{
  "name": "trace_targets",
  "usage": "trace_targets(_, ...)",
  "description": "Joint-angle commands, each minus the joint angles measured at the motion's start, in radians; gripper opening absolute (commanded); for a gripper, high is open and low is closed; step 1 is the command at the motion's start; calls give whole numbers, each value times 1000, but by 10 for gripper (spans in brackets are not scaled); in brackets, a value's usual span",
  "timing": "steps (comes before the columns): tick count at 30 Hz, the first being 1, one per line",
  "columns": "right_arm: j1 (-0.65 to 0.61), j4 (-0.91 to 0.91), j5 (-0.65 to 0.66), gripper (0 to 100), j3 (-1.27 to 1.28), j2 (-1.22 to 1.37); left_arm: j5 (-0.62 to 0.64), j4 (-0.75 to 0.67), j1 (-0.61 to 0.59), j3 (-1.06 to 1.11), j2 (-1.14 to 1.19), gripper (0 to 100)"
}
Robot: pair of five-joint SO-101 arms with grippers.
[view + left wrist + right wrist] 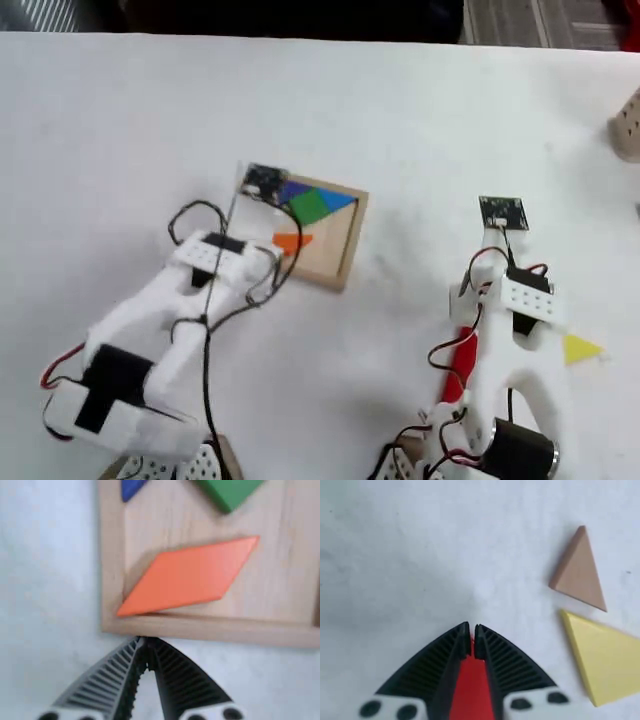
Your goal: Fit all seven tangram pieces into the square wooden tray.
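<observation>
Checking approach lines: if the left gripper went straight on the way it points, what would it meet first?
Most likely the near rim of the wooden tray, just ahead of the shut left gripper; the orange piece lies inside, beyond it. The gripper's height above the rim is unclear.

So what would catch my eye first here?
The wooden tray mid-table holds an orange piece and a green piece, with the left tool shut just outside its edge. Off to the right, a yellow triangle and a red piece sit beside the right arm.
</observation>
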Motion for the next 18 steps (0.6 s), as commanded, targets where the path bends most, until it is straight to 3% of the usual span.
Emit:
trace_targets(1, -10, -16, 15, 18, -8, -22, 14, -18, -90, -158, 51, 23)
trace_targets(11, -10, -16, 15, 18, -8, -22, 9, -15, -53, -198, 81, 23)
trace_targets(18, -12, -16, 15, 18, -8, -22, 15, -25, 25, -140, -102, 23)
